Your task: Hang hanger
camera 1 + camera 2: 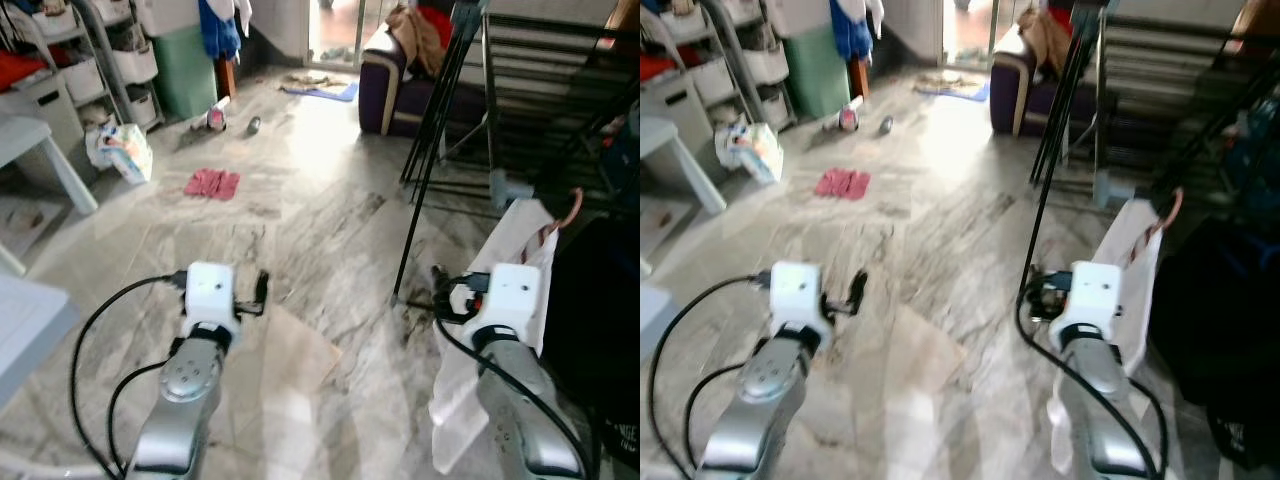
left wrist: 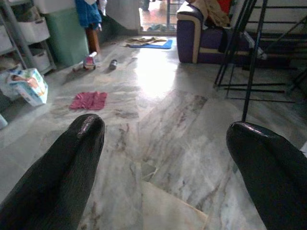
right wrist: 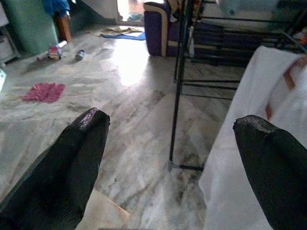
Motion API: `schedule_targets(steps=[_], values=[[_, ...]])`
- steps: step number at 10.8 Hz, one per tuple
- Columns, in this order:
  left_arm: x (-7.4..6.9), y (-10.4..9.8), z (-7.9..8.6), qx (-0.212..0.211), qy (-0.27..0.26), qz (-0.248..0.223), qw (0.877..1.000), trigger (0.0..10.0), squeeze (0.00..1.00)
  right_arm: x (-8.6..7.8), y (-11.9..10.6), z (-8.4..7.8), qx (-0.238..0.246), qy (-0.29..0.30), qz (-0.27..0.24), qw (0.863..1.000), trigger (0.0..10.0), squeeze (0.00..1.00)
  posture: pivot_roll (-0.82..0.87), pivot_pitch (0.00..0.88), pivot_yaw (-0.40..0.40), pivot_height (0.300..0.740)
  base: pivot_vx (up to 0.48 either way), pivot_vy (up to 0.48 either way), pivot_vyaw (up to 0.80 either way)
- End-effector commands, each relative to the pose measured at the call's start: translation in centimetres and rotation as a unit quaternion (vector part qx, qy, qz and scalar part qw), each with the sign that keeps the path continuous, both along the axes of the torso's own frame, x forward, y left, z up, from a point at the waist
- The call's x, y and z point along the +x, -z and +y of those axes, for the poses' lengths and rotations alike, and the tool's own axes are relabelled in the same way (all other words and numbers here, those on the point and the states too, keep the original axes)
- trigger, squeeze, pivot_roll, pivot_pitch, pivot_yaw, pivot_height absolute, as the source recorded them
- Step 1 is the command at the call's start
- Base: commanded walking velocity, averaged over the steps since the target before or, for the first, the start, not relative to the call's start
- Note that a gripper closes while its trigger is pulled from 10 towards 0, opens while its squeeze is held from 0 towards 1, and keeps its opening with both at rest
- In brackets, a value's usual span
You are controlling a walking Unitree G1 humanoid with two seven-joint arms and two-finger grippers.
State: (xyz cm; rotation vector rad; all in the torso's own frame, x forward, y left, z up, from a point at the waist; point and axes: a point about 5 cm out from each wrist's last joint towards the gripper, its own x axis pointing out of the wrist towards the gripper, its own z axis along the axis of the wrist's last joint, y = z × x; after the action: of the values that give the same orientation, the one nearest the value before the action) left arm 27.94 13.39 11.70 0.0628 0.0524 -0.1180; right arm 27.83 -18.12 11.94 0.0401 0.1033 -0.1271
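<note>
I stood on a pale marble floor point(image 1: 330, 230) with both arms held out low in front of me. My left pincer point(image 2: 163, 158) was released, its two black fingers point(image 2: 72, 163) spread wide with nothing between them, hovering above the floor tiles. My right pincer point(image 3: 172, 163) was released as well, fingers point(image 3: 72, 158) apart and empty, held just beside a white garment point(image 1: 500, 300) that hung down on my right. That garment sat on the hanger point(image 1: 565, 215), whose brownish curved hook showed at the top of the cloth, near a dark mass further to my right; I could not tell what the hook was caught on. The wrist camera on that arm showed the same white cloth point(image 3: 249, 143) close to the right finger, with a brown strip of the hanger point(image 3: 288, 79) across it. Just ahead of my right arm, a thin black leg of a metal drying rack point(image 1: 425, 180) came down to the floor, and the rack's dark bars stretched away behind it. Farther off, a red cloth point(image 1: 211, 183) lay on the floor, a purple sofa point(image 1: 385, 85) stood near the bright doorway, and a green bin point(image 1: 187, 70) and shelves point(image 1: 80, 70) stood along my left side. A corner of a pale surface point(image 1: 30, 325) showed near my left arm
</note>
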Motion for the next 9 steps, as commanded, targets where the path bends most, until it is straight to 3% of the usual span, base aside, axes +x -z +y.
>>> schedule_targets(steps=[1,3,5,7,9], values=[[0.0,0.5,-0.1,-0.002,0.003,0.014,1.0,10.0,0.0,0.0,0.1,-0.6,0.002,0.014,0.004,1.0,10.0,0.0,0.07,0.025,-0.013,0.74,-0.319,0.0,0.0],[0.1,0.5,0.0,-0.004,0.004,0.018,1.0,10.0,0.0,0.0,0.1,-0.8,0.0,0.018,0.003,1.0,10.0,0.0,0.07,0.03,-0.009,0.74,-0.319,0.0,0.0],[0.5,0.4,1.3,0.003,-0.002,0.019,1.0,10.0,0.0,0.4,-0.1,-0.3,0.005,0.016,-0.001,1.0,10.0,0.0,0.08,0.027,-0.003,0.74,-0.309,0.0,0.0],[0.8,0.0,1.9,0.002,-0.012,0.015,1.0,10.0,0.0,1.0,-0.1,-0.5,0.01,0.024,-0.005,1.0,10.0,0.0,0.11,0.004,0.012,0.74,0.0,0.0,0.0],[0.9,-0.6,1.6,0.002,-0.006,0.005,1.0,10.0,0.0,1.5,-0.1,-0.4,0.013,0.025,-0.007,1.0,10.0,0.0,0.13,0.0,0.004,0.74,0.0,0.0,0.0]])
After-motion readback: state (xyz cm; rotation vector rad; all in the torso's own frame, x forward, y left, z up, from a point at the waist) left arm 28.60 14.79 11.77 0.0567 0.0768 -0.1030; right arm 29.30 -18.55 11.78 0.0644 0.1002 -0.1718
